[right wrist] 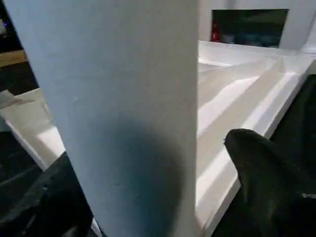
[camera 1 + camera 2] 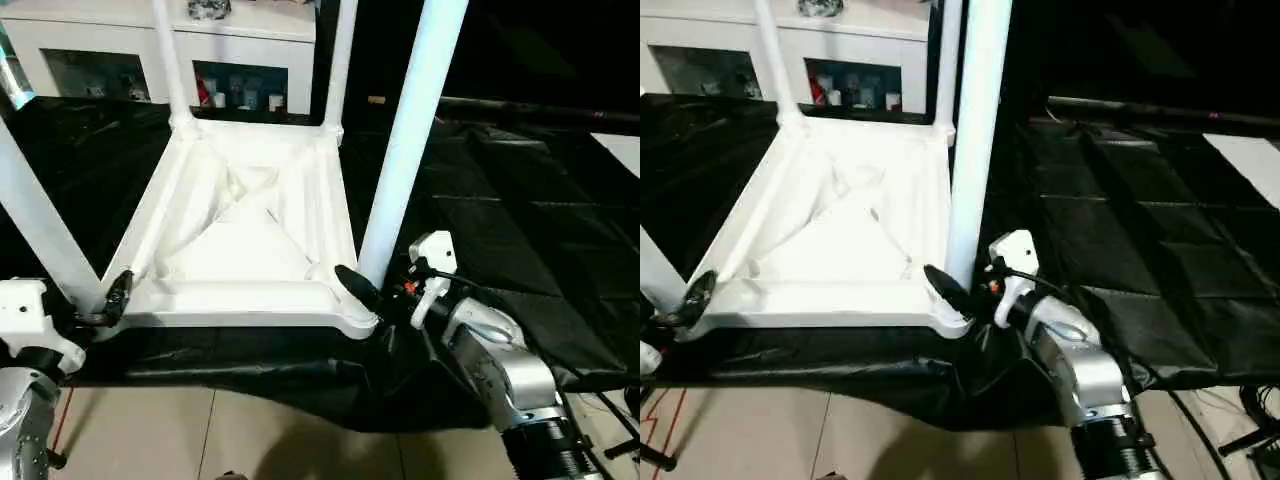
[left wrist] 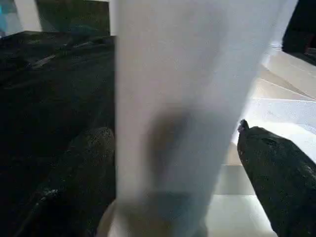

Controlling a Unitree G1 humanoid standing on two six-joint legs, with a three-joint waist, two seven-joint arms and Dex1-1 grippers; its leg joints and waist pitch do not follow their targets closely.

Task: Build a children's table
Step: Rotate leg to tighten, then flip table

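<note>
Behind the children's table (image 2: 250,250) (upturned), a white cabinet (image 2: 150,45).

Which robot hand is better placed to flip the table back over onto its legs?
Neither alone, probably. The left gripper straddles the near-left leg; the right gripper straddles the near-right leg. Both look open around their legs, so gripping together seems best.

Head stereo pair: high, facing forward and down over upturned table (image 2: 250,240) on black sheet (image 2: 520,240); both share tabletop underside and near-right leg (image 2: 410,140), right eye offset slightly. Left wrist camera: very close behind near-left leg (image 3: 187,113), black fingers (image 3: 281,182) at lower corners. Right wrist camera: equally close to near-right leg, probably sharing cabinet (image 1: 249,27) at upper right.
</note>
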